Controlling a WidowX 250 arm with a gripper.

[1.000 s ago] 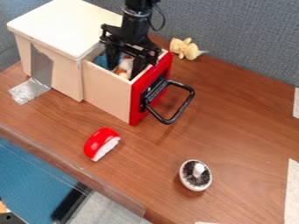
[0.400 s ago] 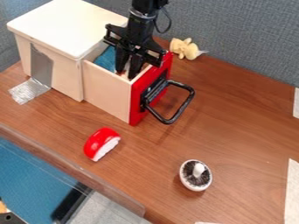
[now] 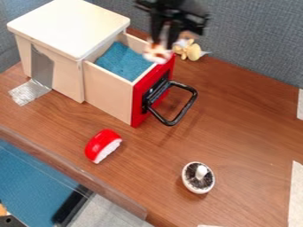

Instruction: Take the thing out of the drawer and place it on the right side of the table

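Over the front edge of the drawer (image 3: 107,94): white-and-orange item (image 3: 156,54), pinched in claw (image 3: 163,41) | height to be held until red front (image 3: 140,104) is cleared | item to be carried right, released once supported by surface (image 3: 248,119)

A red, rounded piece with a white edge (image 3: 102,144) lies in the lower left of the view, well apart from a round, white-rimmed piece (image 3: 192,182) with a dark face and a pale knob. Farther back, a small pale-yellow figure (image 3: 192,52) lies near the grey fabric partition (image 3: 254,40). White strips (image 3: 296,195) show at the right edge.
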